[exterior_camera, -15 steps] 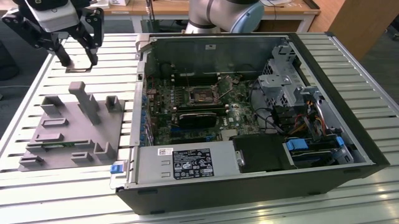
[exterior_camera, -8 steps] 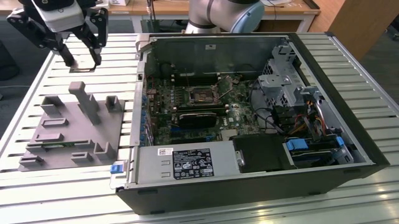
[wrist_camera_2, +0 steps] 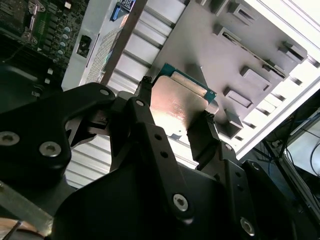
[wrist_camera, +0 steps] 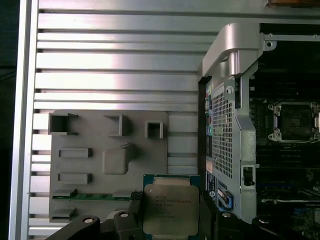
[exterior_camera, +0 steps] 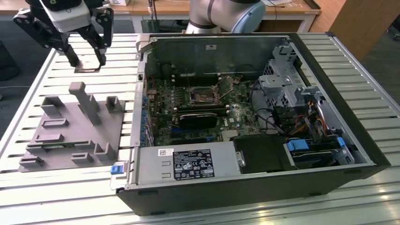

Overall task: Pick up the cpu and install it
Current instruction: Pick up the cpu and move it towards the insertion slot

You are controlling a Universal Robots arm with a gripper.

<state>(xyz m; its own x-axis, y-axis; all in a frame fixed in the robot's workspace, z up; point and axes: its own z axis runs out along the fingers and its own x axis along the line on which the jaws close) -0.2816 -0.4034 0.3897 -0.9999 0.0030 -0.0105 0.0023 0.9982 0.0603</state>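
The cpu (wrist_camera: 170, 209) is shiny silver on top with a teal-green edge. The tool (exterior_camera: 87, 62) is black under a white body. The tray (exterior_camera: 69, 140) is plain matte grey and its thin strip (wrist_camera: 95, 196) is green. The tabletop (wrist_camera: 115, 60) is silvery, striped with dark grooves. The motherboard (exterior_camera: 187, 101) is dark green and the case's clips (exterior_camera: 300, 144) are bright blue.

cpu (wrist_camera: 171, 209) gripped between fingers (wrist_camera: 207, 215); grey tray (wrist_camera: 90, 135), open computer case (wrist_camera: 235, 50) beyond

Exterior view looks down; both close wrist views share the tray (wrist_camera: 150, 170) (wrist_camera_2: 200, 40).
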